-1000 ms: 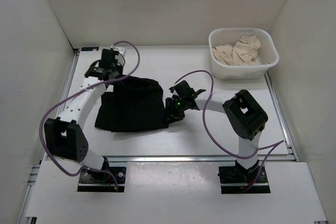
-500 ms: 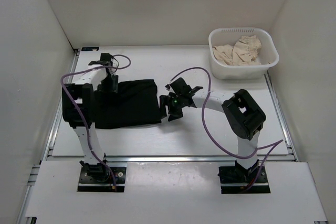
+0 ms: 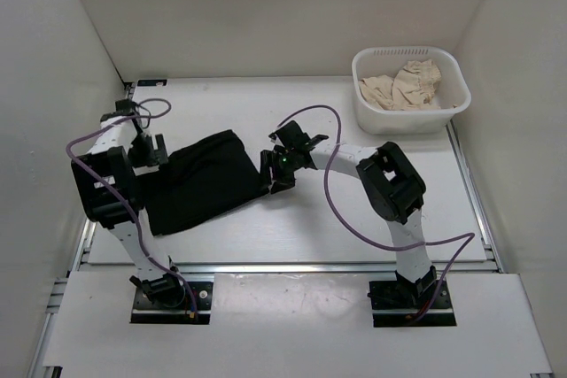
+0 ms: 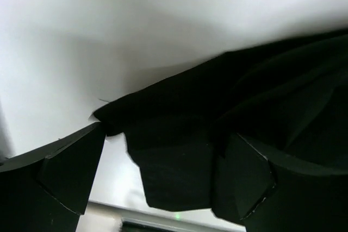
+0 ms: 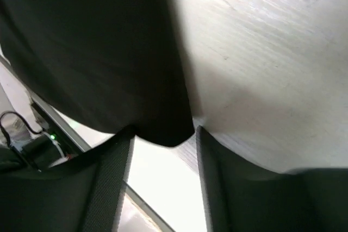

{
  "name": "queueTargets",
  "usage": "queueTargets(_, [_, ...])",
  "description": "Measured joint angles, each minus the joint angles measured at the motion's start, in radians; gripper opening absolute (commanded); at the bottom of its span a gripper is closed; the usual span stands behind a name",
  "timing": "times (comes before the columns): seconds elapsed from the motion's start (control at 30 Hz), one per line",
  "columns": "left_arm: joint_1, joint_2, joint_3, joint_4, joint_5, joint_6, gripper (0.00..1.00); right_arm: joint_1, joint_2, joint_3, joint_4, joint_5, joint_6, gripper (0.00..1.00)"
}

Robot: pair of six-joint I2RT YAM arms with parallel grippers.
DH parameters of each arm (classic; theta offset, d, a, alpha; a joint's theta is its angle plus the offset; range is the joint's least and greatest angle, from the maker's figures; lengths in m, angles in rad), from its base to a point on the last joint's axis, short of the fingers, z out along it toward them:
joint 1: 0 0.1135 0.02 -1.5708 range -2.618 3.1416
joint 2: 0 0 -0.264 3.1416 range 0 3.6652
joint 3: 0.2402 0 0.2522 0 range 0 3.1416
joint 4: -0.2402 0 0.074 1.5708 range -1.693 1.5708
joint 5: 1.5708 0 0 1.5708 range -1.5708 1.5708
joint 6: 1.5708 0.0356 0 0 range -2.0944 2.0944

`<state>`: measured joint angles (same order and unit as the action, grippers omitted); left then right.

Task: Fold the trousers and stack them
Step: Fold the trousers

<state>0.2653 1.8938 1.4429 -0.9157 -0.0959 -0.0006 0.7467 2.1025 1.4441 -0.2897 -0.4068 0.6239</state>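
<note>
The black trousers lie as a folded slab on the left half of the table, slanting down to the left. My left gripper is at their upper left corner. In the left wrist view its jaws stand wide apart, with a loose corner of the trousers lying between them. My right gripper is at the slab's right edge. In the right wrist view the right gripper is partly open, bare table shows in the gap, and the trousers' edge lies right at its fingertips.
A white basket with a beige cloth in it stands at the back right. White walls close in the table on three sides. A metal rail runs along the left edge beside the left arm.
My left gripper has opened, let go of the trousers and drawn back to the left. The trousers have slid left and turned. My right gripper has followed their right edge leftwards.
</note>
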Motion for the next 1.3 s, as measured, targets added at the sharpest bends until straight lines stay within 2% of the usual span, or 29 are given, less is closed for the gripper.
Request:
queueTargets(0.1, [0.015, 0.002, -0.103, -0.029, 0.027, 0.000, 1.00, 0.000, 0.021, 0.000, 0.000, -0.024, 0.013, 0.37])
queueTargets(0.13, [0.015, 0.002, -0.127, -0.037, 0.036, 0.000, 1.00, 0.000, 0.027, 0.000, 0.001, -0.035, 0.015, 0.37])
queueTargets(0.17, [0.014, 0.003, -0.142, -0.046, 0.046, 0.000, 1.00, 0.000, 0.031, 0.000, 0.001, -0.042, 0.022, 0.40])
queueTargets(0.2, [0.013, 0.003, -0.148, -0.053, 0.055, 0.000, 1.00, 0.000, 0.033, 0.000, 0.001, -0.053, 0.029, 0.52])
queueTargets(0.23, [0.013, 0.003, -0.149, -0.057, 0.061, 0.000, 1.00, 0.000, 0.033, 0.000, 0.003, -0.064, 0.039, 0.58])
queueTargets(0.37, [0.014, 0.003, -0.129, -0.065, 0.099, 0.001, 1.00, -0.002, 0.032, 0.002, 0.031, -0.114, 0.042, 0.67])
queueTargets(0.6, [0.015, -0.005, 0.102, -0.052, 0.051, 0.001, 1.00, -0.005, 0.018, -0.003, 0.014, -0.121, -0.013, 0.71])
queueTargets(0.73, [0.014, -0.043, 0.138, -0.019, -0.022, 0.001, 1.00, -0.015, -0.026, -0.039, -0.038, -0.098, -0.071, 0.76])
queueTargets(0.93, [0.019, -0.058, 0.138, 0.034, -0.060, 0.001, 1.00, -0.037, -0.045, -0.025, -0.118, -0.065, -0.138, 0.82])
queueTargets(1.1, [0.068, -0.069, 0.114, 0.034, -0.058, 0.001, 1.00, -0.051, -0.037, 0.077, -0.143, -0.013, -0.144, 0.83])
queueTargets(1.23, [0.177, -0.132, -0.026, 0.013, -0.002, 0.001, 1.00, -0.058, 0.020, 0.178, -0.110, -0.008, -0.125, 0.83])
queueTargets(1.3, [0.218, -0.157, -0.110, -0.003, 0.019, 0.000, 1.00, -0.061, 0.071, 0.212, -0.089, -0.017, -0.114, 0.77])
